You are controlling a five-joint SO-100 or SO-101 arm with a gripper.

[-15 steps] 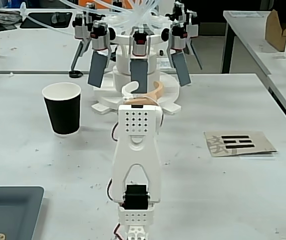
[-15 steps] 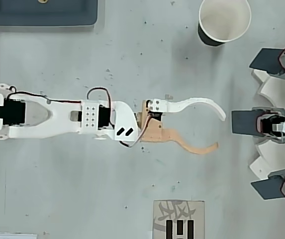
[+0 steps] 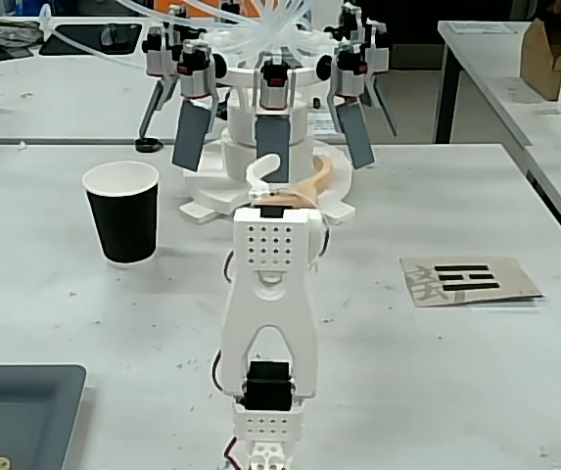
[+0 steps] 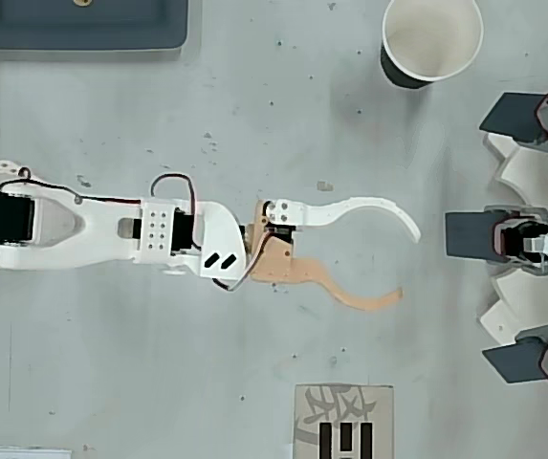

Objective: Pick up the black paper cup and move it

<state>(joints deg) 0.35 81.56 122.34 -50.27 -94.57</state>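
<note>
Black paper cup [image 3: 122,223] stands upright on the desk [image 3: 55,294], at left in the fixed view, well apart from the tool [image 4: 404,260]; tool spread wide, empty.

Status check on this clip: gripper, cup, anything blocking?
Gripper open, empty, away from cup. Black paper cup upright, untouched. Path looks clear; white fixture stands just ahead of the gripper.

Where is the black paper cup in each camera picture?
Fixed view: the black paper cup stands upright at left of centre, left of the arm.
Overhead view: it sits at the top edge, right of centre.
Shared landmark: the printed card on the table.
</note>
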